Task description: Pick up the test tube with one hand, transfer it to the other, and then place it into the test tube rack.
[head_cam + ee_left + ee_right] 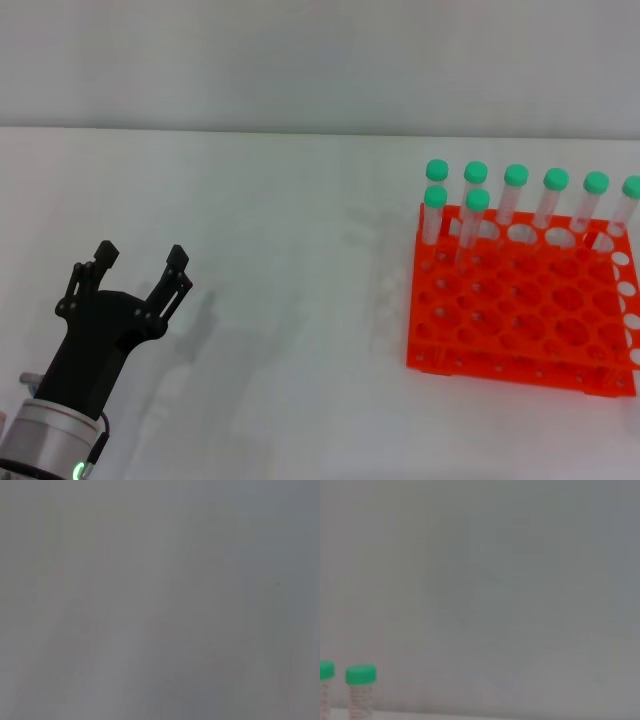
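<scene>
Currently the left gripper [141,262] sits lower left, jaws spread, empty; the orange rack [520,300] with eight capped tubes [476,228] stands at right.

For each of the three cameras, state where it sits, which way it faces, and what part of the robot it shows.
Head view: sits on the head, looks forward and down at the white table; shows the left pincer, open and empty, and the orange test tube rack holding eight green-capped tubes.
Left wrist view: on the left arm, faces a blank grey surface; none of the robot shows.
Right wrist view: on the right arm, faces a pale surface, with two green caps at one edge; no robot parts.
Shared: the head and right wrist views both show green-capped tubes.
</scene>
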Controlling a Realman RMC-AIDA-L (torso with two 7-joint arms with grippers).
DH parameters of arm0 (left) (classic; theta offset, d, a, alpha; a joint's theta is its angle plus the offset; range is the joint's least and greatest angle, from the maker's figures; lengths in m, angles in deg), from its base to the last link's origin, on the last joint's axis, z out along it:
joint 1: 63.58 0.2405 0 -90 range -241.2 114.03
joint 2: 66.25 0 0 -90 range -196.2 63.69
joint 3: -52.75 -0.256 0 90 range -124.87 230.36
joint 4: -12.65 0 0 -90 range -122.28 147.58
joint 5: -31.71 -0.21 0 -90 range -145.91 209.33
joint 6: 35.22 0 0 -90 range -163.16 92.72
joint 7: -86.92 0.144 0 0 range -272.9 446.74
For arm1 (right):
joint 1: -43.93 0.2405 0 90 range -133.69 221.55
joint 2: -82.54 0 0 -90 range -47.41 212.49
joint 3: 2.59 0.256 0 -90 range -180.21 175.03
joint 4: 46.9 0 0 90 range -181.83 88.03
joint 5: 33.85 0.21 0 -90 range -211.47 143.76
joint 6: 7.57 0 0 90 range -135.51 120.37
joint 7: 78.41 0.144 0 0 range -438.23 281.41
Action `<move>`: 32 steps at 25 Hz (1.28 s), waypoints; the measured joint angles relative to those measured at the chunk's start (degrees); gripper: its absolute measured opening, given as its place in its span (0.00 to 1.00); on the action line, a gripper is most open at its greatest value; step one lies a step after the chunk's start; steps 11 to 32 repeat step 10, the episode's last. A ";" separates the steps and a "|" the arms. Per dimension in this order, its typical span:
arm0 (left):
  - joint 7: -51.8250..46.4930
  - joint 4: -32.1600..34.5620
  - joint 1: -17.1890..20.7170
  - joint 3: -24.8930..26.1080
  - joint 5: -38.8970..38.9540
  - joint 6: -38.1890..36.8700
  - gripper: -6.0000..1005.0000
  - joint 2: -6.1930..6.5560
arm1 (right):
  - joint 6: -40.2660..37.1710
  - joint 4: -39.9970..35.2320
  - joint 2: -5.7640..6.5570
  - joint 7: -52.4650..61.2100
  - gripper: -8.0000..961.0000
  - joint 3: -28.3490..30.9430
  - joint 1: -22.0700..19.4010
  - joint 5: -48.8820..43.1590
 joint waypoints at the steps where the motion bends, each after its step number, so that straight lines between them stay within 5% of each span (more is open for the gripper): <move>1: 0.00 -0.02 -0.11 0.01 0.00 0.00 0.89 0.01 | -0.35 0.54 -0.05 -0.31 0.88 0.46 0.11 0.17; 32: 0.00 0.01 0.07 -0.06 0.96 0.46 0.89 0.06 | 0.41 2.24 -0.17 -0.49 0.90 2.31 0.36 0.67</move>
